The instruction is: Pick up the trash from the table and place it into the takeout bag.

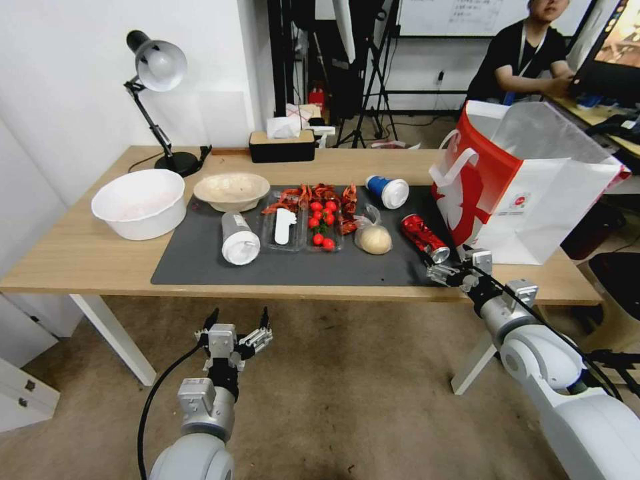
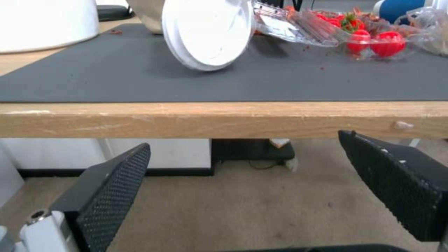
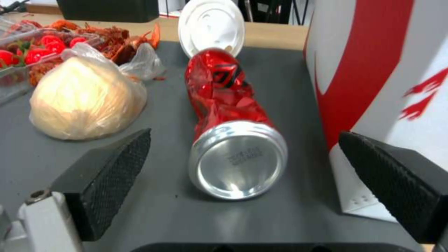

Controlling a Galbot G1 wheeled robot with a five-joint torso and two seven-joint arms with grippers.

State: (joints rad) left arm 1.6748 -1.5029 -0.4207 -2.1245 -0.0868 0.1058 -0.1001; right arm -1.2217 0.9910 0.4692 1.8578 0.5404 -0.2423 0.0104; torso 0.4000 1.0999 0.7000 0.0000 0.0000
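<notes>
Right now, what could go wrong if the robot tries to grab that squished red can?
1. The crushed red can lies on its side on the dark mat, so it might roll or slip away as the open right gripper closes.
2. The takeout bag stands very close beside the can; the outer finger could bump or push it.
3. The bagged bun sits close on the other side and might get nudged.

The left gripper waits open below the table edge.

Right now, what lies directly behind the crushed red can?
Behind the crushed red can lies the blue paper cup, its white lid facing the can. The can's body hides the lid's lower edge.
</notes>
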